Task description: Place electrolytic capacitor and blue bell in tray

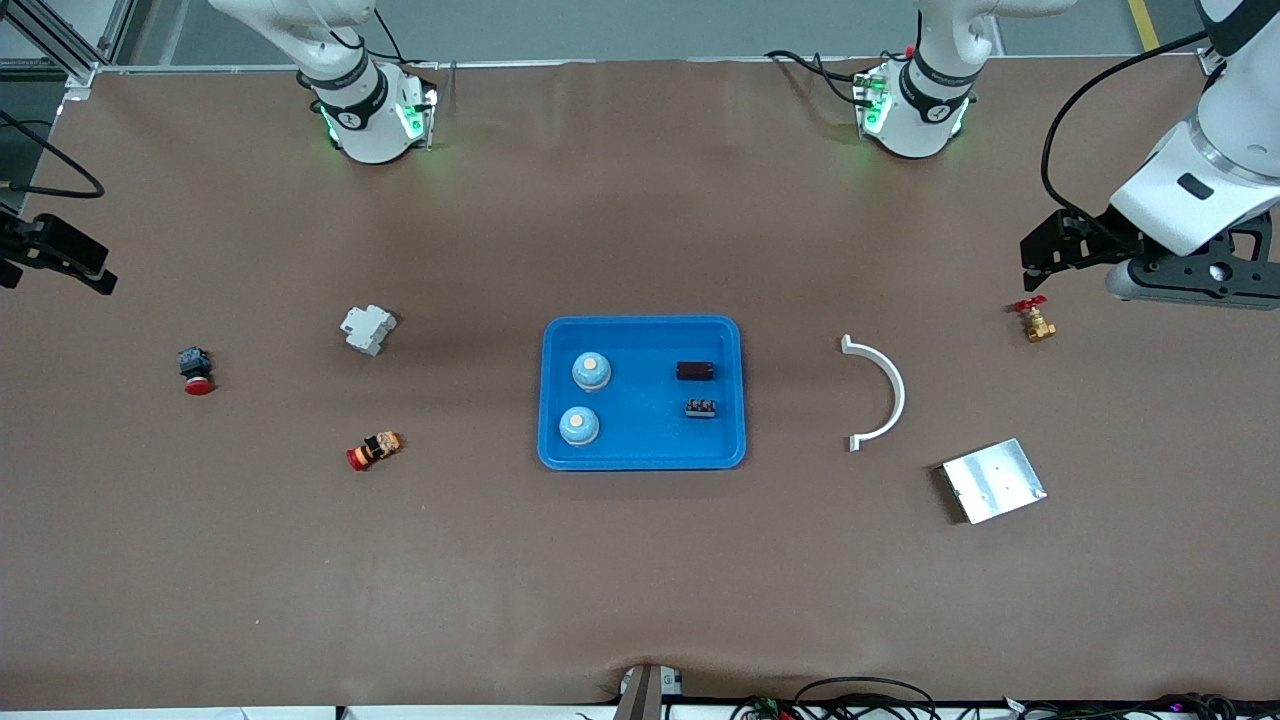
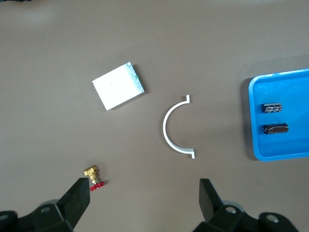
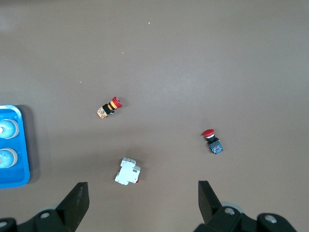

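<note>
The blue tray (image 1: 640, 322) lies at the table's middle. In it are two light-blue bells (image 1: 591, 371) (image 1: 579, 426), a dark cylindrical capacitor (image 1: 695, 370) lying on its side, and a second dark capacitor. The left wrist view shows the tray's rim (image 2: 252, 121) and the two capacitors. The right wrist view shows the tray's rim (image 3: 21, 145) and the bells (image 3: 7, 128). My left gripper (image 1: 1048, 255) (image 2: 142, 188) is open and empty, up over the left arm's end of the table. My right gripper (image 1: 60, 262) (image 3: 142, 191) is open and empty over the right arm's end.
A white half-ring (image 1: 880, 390), a silver metal plate (image 1: 993, 480) and a brass valve with a red handle (image 1: 1035, 322) lie toward the left arm's end. A white circuit breaker (image 1: 368, 328), a red push button (image 1: 195, 370) and a red-yellow button (image 1: 373, 450) lie toward the right arm's end.
</note>
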Controlling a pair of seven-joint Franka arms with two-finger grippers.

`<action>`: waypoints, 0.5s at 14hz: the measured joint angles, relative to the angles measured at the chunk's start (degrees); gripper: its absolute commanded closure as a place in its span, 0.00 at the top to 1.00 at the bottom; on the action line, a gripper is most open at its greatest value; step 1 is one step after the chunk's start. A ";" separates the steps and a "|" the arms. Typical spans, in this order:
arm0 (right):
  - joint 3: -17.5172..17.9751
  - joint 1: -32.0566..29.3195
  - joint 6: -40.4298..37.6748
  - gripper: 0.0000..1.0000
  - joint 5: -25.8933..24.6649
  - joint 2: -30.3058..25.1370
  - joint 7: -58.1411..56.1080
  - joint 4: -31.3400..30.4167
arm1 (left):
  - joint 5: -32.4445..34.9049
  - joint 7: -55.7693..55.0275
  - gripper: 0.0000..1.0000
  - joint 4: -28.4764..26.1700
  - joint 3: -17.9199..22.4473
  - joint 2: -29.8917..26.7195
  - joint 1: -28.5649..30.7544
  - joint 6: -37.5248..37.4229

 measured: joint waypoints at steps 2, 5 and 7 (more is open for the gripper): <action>0.00 0.21 0.13 1.00 0.00 0.39 0.00 0.16 | 0.00 0.00 1.00 0.00 0.02 0.00 0.00 0.00; -0.03 0.26 0.20 1.00 0.00 1.16 0.00 1.17 | 0.00 0.00 1.00 0.00 0.08 0.00 -0.01 0.00; -0.03 0.34 0.20 1.00 0.00 1.67 0.00 2.02 | 0.00 0.00 1.00 0.00 0.08 0.00 -0.01 0.00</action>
